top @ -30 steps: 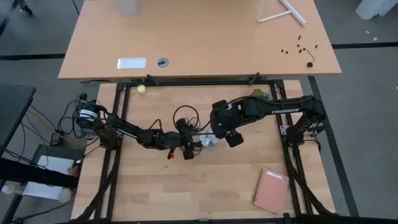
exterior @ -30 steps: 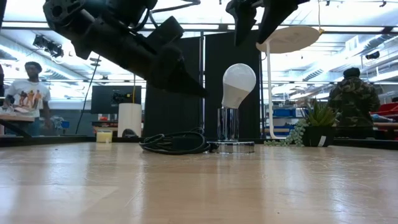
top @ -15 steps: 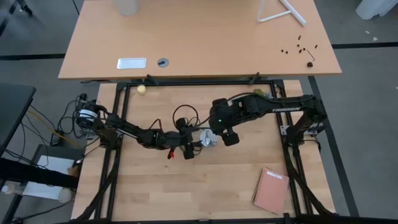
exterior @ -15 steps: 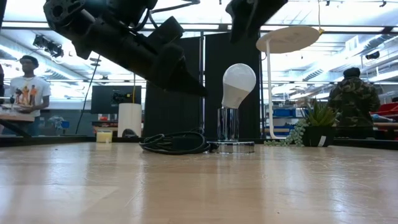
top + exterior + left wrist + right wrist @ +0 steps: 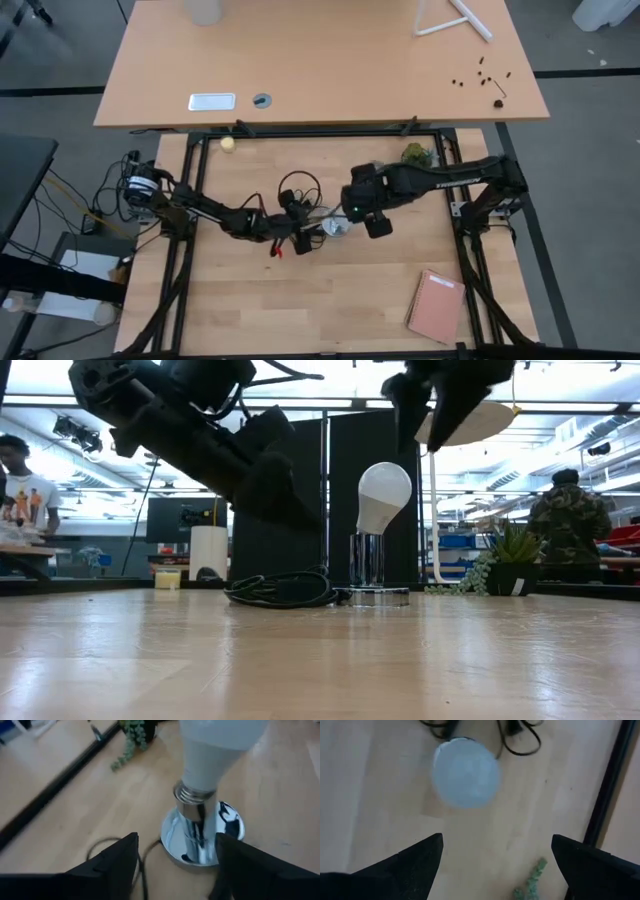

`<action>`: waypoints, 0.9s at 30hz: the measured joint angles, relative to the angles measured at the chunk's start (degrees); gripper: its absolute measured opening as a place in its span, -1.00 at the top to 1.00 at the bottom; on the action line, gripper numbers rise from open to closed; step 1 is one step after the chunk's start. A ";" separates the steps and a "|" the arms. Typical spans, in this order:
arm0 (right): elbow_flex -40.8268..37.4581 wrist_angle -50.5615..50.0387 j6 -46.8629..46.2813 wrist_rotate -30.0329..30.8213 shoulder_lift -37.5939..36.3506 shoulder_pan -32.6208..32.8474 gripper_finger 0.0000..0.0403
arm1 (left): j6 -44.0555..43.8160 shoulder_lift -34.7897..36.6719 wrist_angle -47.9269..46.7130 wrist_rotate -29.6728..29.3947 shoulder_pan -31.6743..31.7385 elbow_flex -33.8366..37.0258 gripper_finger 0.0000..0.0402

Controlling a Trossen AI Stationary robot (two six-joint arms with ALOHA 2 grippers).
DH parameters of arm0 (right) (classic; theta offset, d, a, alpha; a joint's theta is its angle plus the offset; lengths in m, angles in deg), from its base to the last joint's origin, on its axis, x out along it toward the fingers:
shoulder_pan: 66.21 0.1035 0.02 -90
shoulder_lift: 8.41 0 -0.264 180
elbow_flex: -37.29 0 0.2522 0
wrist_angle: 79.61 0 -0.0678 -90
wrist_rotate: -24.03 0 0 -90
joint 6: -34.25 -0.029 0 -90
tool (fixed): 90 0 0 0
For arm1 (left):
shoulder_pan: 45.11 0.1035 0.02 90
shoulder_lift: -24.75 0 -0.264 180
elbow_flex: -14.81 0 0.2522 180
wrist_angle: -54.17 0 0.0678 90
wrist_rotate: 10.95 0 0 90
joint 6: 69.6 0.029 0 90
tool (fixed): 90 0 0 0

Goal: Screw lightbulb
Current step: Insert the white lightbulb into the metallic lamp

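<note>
Low view showed the white pear-shaped lightbulb [image 5: 383, 496] tilted in its chrome socket [image 5: 368, 565]; both the left gripper [image 5: 175, 855] and right gripper [image 5: 495, 852] stood apart, empty. Probably light, slippery, fragile; best grasped round its widest part.

Both arms are built of dark, near-black links joined by bulky rounded joints. White lettering is carried along the long link of the right arm [image 5: 455, 176], and a small green light is seen on its wrist housing. A red detail is seen near the left gripper [image 5: 300, 238], and thin black cables are looped beside its wrist. A cluster of wires and a pale connector are seen at the base of the left arm [image 5: 200, 205]. The fingers [image 5: 117, 862] of the left gripper are flat, matte black and broad; those of the right gripper [image 5: 497, 865] are likewise black and taper to blunt tips.
</note>
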 joint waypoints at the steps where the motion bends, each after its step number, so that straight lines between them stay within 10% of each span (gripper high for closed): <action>1: -0.06 0.02 0.03 -0.01 -0.70 0.57 -0.89 | -1.21 0.00 -1.37 0.00 -0.49 0.00 -0.37; 27: -15.86 12.41 1.63 4.46 -11.69 2.19 -0.87 | -3.80 -6.43 9.17 -5.48 -4.66 -0.06 -0.54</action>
